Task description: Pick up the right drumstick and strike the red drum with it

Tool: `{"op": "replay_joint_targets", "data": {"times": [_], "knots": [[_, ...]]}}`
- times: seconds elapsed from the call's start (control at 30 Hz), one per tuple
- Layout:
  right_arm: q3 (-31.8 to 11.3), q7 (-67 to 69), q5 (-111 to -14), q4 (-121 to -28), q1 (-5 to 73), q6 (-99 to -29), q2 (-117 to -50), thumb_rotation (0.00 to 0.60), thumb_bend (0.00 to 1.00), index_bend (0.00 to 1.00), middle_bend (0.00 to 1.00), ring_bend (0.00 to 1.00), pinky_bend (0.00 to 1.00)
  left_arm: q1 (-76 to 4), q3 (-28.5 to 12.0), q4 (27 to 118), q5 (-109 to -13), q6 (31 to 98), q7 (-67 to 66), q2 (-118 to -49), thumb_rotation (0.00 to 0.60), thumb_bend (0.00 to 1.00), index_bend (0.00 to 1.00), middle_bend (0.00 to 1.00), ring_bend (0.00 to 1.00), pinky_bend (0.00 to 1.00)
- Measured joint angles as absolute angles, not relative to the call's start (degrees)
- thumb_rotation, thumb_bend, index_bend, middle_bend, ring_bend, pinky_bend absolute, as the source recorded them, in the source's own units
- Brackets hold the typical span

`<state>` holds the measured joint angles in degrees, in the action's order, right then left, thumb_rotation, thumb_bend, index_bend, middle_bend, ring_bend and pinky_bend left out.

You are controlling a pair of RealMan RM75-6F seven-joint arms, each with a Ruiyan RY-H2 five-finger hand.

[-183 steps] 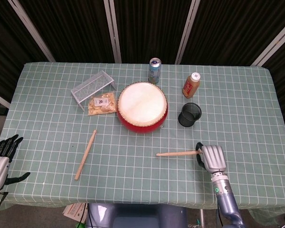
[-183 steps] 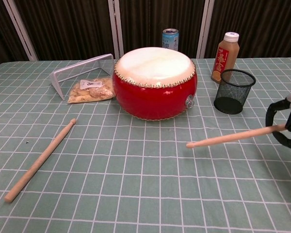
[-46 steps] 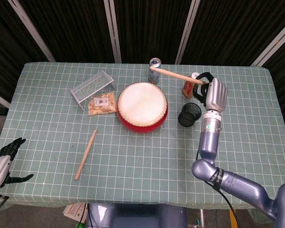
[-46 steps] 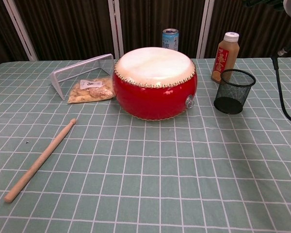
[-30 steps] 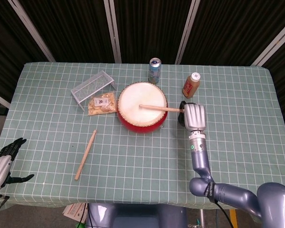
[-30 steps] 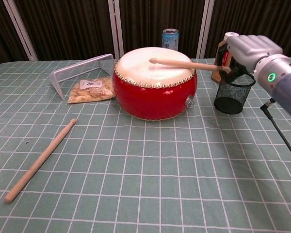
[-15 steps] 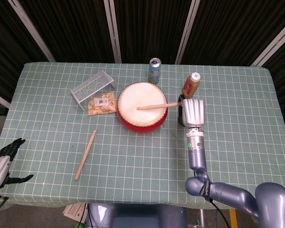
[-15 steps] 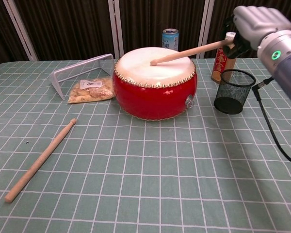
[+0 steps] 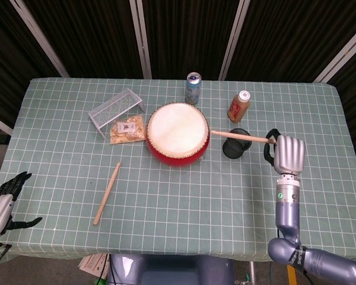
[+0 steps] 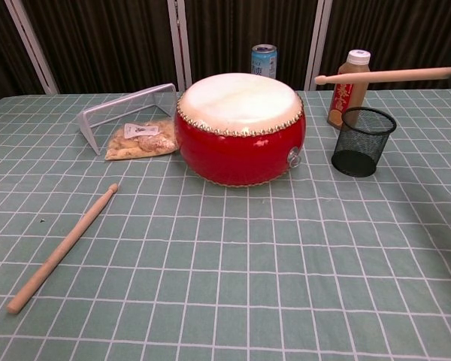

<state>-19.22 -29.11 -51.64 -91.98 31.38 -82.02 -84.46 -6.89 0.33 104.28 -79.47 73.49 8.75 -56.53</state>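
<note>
The red drum [image 9: 178, 132] [image 10: 239, 129] with a pale skin stands mid-table. My right hand [image 9: 288, 154] grips the butt of the right drumstick [image 9: 240, 136] [image 10: 387, 75], which is held level in the air to the right of the drum, its tip clear of the drum's rim and pointing toward it. In the chest view the stick runs above the black mesh cup [image 10: 363, 141]; only a sliver of the hand shows at the right edge. My left hand [image 9: 1, 199] hangs open off the table's front left corner.
A second drumstick [image 9: 107, 193] [image 10: 62, 248] lies on the cloth front left. Behind the drum stand a can [image 9: 193, 88] and an orange bottle [image 9: 238, 106]. A wire rack [image 9: 115, 108] and a snack bag [image 9: 127, 129] lie left of the drum.
The stick's tip was on the drum skin one second and half a second ago. My right hand has since pulled right and back toward me, carrying the stick off the drum.
</note>
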Motion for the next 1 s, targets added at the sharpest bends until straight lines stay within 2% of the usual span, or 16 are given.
{"op": "replay_joint_targets", "data": {"times": [0.33, 0.6, 0.9, 1.0], "knots": [[-12.9, -28.9, -52.9, -97.1, 26.1, -82.1, -80.9, 0.600, 0.59, 0.93, 0.99, 1.00, 0.99, -6.4, 0.4, 103.6, -80.5, 75.0, 8.1, -57.2, 0.600, 0.00, 0.00, 0.00, 0.00, 0.00], [-7.2, -31.2, -53.1, -97.9, 22.7, -81.6, -82.2, 0.600, 0.58, 0.93, 0.99, 1.00, 0.99, -6.0, 0.5, 103.2, -81.2, 75.8, 8.2, -57.5, 0.600, 0.00, 0.00, 0.00, 0.00, 0.00], [-6.0, -32.9, -52.7, -97.2, 21.6, -81.1, -86.7, 0.600, 0.58, 0.93, 0.99, 1.00, 0.97, -5.7, 0.5, 102.6, -81.9, 76.8, 7.6, -57.8, 0.600, 0.00, 0.00, 0.00, 0.00, 0.00], [-6.0, -33.7, -52.9, -97.2, 21.4, -81.6, -88.1, 0.600, 0.58, 0.84, 0.96, 0.99, 0.89, -5.6, 0.4, 102.3, -82.2, 77.3, 7.3, -58.2, 0.600, 0.00, 0.00, 0.00, 0.00, 0.00]]}}
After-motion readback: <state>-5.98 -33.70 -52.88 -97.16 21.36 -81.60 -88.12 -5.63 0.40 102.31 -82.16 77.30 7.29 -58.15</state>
